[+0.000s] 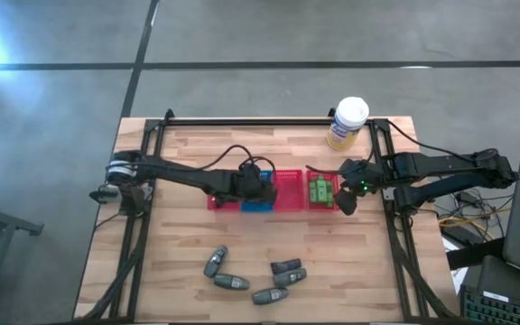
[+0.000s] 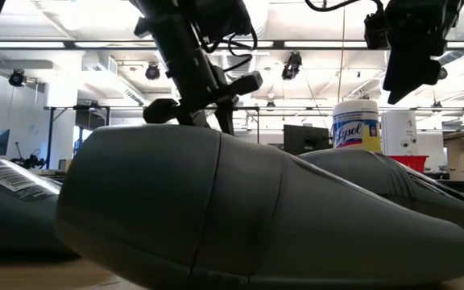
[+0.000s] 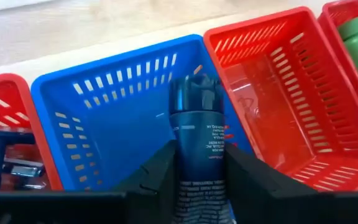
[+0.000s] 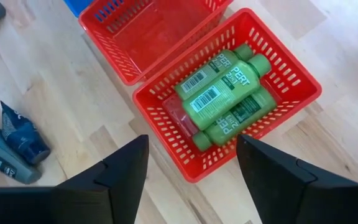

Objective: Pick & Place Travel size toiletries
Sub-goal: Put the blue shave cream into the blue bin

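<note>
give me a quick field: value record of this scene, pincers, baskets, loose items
left pincer: over the blue basket, shut on a dark blue bottle
right pincer: open, holding nothing, above the red basket with green bottles
green bottles: three, lying side by side in that basket
middle red basket: nothing seen in it
far-left red basket: holds dark items, unclear what
loose on table: grey oval bottles and one dark bottle near the front edge
canister: at the back of the table

You can read "Lysol" on the white-and-yellow canister (image 2: 356,125) — and "PERT 2in1" on the green bottles (image 4: 225,93).
</note>
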### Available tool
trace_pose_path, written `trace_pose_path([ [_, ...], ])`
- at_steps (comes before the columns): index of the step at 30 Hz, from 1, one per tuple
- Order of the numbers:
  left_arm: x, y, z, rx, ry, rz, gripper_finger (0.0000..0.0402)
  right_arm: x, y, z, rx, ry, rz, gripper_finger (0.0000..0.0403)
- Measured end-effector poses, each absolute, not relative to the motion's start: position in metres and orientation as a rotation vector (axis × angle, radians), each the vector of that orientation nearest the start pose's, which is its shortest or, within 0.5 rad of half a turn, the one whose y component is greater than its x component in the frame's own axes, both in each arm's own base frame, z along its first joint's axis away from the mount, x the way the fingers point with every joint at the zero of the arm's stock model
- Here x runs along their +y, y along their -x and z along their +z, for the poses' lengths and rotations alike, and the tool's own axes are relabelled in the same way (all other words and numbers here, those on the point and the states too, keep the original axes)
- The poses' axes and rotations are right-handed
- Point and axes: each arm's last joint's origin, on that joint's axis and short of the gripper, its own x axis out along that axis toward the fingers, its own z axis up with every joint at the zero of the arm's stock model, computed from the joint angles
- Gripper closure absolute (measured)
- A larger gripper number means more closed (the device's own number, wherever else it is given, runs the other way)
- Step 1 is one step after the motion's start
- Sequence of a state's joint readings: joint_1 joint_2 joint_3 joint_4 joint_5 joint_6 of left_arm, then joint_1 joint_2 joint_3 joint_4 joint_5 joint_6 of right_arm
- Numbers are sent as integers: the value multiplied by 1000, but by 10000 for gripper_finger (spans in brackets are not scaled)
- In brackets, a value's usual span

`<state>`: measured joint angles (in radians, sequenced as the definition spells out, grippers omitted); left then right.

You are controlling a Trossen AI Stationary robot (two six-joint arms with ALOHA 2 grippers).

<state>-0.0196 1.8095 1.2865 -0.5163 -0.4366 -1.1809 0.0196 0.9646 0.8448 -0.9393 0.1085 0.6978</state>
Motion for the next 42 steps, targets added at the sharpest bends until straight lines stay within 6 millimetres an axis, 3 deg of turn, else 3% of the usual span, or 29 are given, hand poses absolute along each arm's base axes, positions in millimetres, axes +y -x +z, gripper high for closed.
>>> trace_pose_path([
  [11, 8, -372, 209, 664, 786, 902, 200, 0, -168, 267, 981, -543, -431, 125],
  [18, -8, -364, 236, 724, 522, 690, 199, 0, -168, 267, 980, -538, -427, 103],
  [25, -38, -357, 245, 889, 203, 265, 199, 0, -172, 269, 932, -530, -399, 82],
  [32, -56, -352, 237, 946, 167, 165, 199, 5, -182, 267, 881, -602, -242, 68],
  [42, -73, -352, 231, 901, 191, 129, 199, 16, -190, 244, 1027, -624, -154, 55],
])
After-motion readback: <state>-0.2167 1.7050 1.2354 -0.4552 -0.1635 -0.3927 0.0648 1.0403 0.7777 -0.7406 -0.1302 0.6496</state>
